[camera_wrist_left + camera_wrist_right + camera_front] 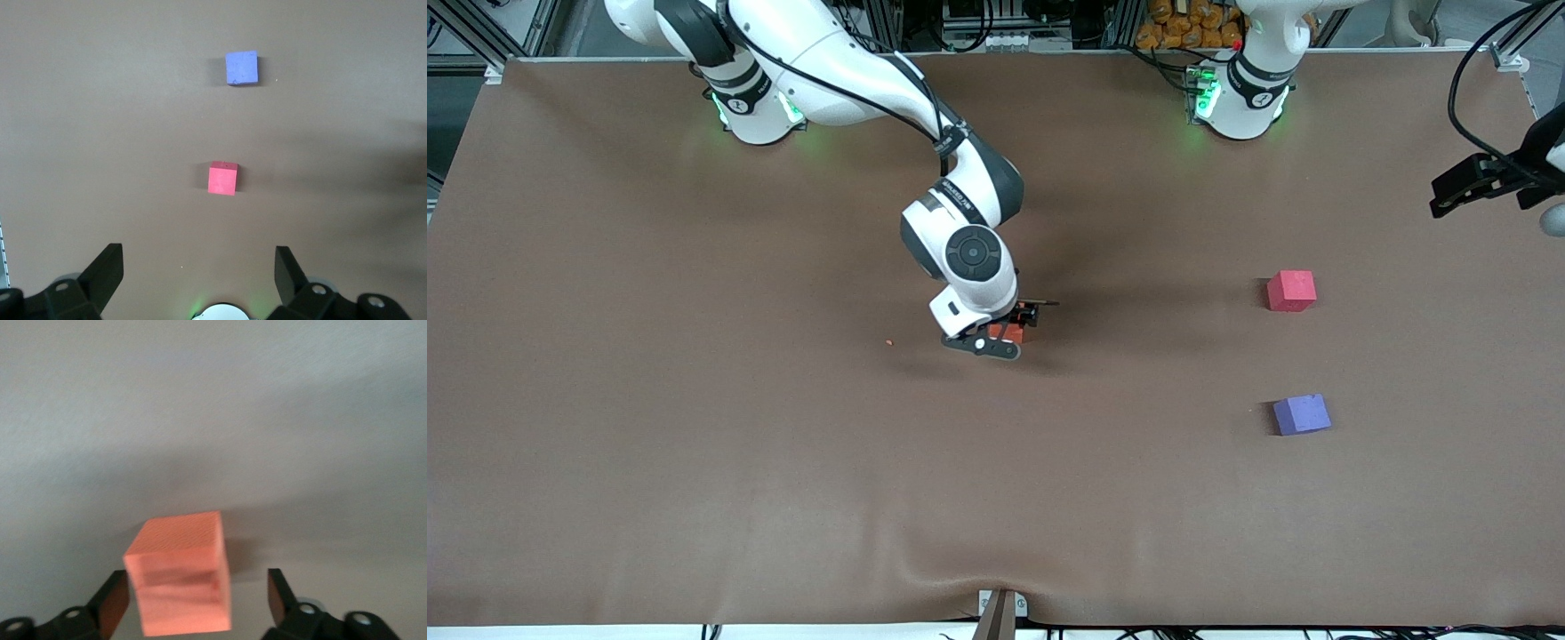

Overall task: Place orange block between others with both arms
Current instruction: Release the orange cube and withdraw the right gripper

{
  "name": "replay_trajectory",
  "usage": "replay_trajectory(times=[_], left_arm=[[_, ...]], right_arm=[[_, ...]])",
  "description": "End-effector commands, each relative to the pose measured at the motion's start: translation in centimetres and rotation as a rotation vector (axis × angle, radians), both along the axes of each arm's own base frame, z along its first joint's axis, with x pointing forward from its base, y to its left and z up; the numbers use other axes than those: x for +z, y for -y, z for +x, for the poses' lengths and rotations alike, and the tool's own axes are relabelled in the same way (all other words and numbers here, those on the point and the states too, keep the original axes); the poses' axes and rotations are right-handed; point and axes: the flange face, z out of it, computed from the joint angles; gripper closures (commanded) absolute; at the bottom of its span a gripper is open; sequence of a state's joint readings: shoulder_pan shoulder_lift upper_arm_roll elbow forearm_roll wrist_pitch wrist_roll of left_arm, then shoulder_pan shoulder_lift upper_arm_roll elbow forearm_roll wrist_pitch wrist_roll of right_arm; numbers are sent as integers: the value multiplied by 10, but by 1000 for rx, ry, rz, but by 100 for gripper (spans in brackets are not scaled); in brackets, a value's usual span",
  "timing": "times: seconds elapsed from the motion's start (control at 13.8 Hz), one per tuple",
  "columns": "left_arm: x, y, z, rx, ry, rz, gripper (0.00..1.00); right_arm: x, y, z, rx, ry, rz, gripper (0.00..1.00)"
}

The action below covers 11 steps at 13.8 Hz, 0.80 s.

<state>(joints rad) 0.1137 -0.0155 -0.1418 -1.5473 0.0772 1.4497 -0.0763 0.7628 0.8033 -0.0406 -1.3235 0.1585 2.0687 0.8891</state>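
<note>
**Orange block sits mid-tabletop between spread jaws**

The orange block (1015, 334) rests on the brown tabletop (694, 444) about midway along its length, well apart from the other two cubes. The right gripper (1009, 329) is down around it, and in the right wrist view the block (180, 577) stands between the two black fingers (115, 600) with a clear gap on one side, so the jaws are spread and not pinching it; whether the other finger touches the block is hard to tell. The right arm (960, 240) reaches out from its base at its own end of the tabletop, bent over the block.

Toward the left arm's end lie the others: the pinkish-red cube (1291, 291), and nearer the front camera the purple-blue cube (1302, 414), with an open stretch of tabletop between them. A tiny orange speck (889, 342) lies on the cloth toward the right arm's end from the block.

The left gripper (1467, 191) hangs up in the air near the tabletop's edge at the left arm's end, moving. Its wrist view looks down on both cubes, the pinkish-red one (222, 178) and the purple-blue one (241, 68), and its jaws are wide apart with nothing in them.
</note>
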Motion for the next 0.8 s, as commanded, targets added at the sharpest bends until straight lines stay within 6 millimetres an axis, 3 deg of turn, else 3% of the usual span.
replay_trajectory(times=[0.0, 0.15, 0.29, 0.51, 0.65, 0.73], left_arm=[[-10, 20, 11, -36, -17, 17, 0], [-29, 30, 23, -29, -36, 14, 0], [-39, 37, 32, -10, -29, 14, 0], [-59, 70, 41, 23, -30, 17, 0], [-71, 102, 45, 58, -25, 24, 0], [-80, 119, 47, 73, -24, 25, 0]], right_arm=[[51, 39, 24, -40, 15, -43, 0], [70, 90, 50, -62, -3, -93, 0], [82, 154, 83, -15, -11, -114, 0], [99, 279, 124, 72, -90, -93, 0], [129, 340, 133, 114, -98, -63, 0], [129, 370, 136, 126, -108, -59, 0]])
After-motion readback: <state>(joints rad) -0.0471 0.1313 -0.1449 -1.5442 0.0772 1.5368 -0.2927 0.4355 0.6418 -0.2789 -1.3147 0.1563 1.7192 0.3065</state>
